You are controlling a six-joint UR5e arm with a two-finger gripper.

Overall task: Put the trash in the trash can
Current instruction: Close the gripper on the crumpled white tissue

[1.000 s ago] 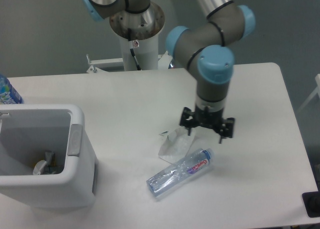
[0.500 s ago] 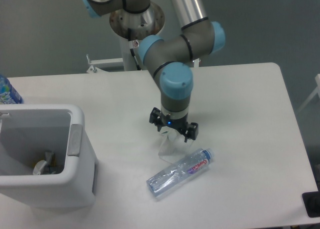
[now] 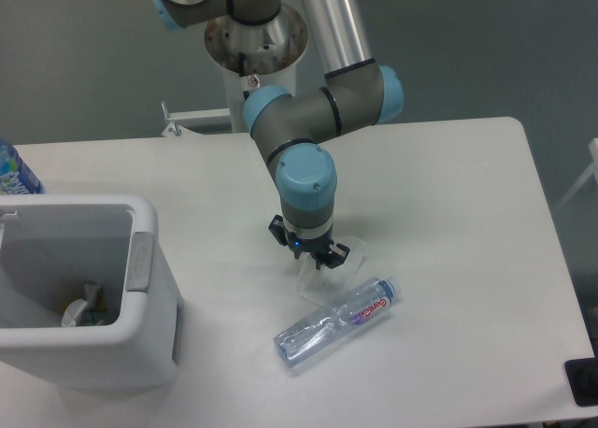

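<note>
The gripper (image 3: 309, 253) swings left across the table and drops low, now sitting right over the crumpled wrapper (image 3: 322, 271), hiding part of it.

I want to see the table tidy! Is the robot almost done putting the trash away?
Not yet. The trash can already has some scraps inside. The tool is down right over the crumpled wrapper, though a grip cannot be confirmed from here. The red-lettered bottle lies on the table, untouched. Both pieces must go in.
</note>
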